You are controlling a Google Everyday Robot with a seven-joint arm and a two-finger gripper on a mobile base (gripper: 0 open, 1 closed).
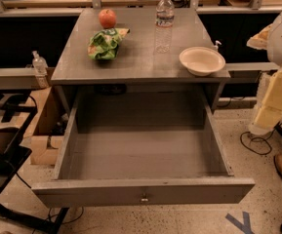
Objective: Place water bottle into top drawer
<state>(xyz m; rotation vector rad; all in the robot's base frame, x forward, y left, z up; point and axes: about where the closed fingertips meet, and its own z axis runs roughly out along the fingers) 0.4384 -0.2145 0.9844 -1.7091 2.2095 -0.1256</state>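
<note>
The water bottle (164, 21) is clear and ribbed with a white cap. It stands upright at the back right of the grey desk top (140, 57). The top drawer (143, 191) is pulled wide open below the desk top, and its inside shows only bare grey floor. A small metal knob sits at the centre of its front panel. My arm and gripper (272, 106) hang at the right edge of the view, beside the desk's right side. The gripper is well right of the bottle and about level with its top, and holds nothing that I can see.
On the desk top are a red apple (107, 18), a green chip bag (104, 44) and a white bowl (202, 60) at the right front. A small pump-top bottle (39, 65) stands on a shelf at left. Cables and a dark frame lie on the floor at left.
</note>
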